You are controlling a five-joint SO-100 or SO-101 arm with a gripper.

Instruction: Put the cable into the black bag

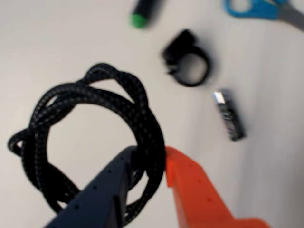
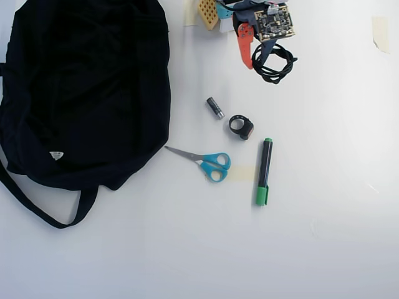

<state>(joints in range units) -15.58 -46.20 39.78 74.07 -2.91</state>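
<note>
Keep gripper (image 1: 151, 166) clenched on cable (image 1: 90, 102), lift clear, carry from upper right to bag (image 2: 81, 87) at upper left

Gripper (image 1: 148, 164) clamped on cable (image 1: 95, 102), near top edge overhead.

Gripper (image 2: 255, 63): you sit at the table's (image 2: 324, 237) far edge, jaws around the cable (image 2: 275, 65).
Straight toward the black bag (image 2: 81, 87): bare table between you and the bag's right side; no obstacle on that line.
Mid-table cluster: battery (image 2: 215, 107), black ring (image 2: 240, 126), scissors (image 2: 206, 162) and green marker (image 2: 264, 171) lie below your line, near one another.
Bag strap (image 2: 37, 208): loops out toward the near left corner, clear of your route.
Right edge and near edge: open surface.
</note>
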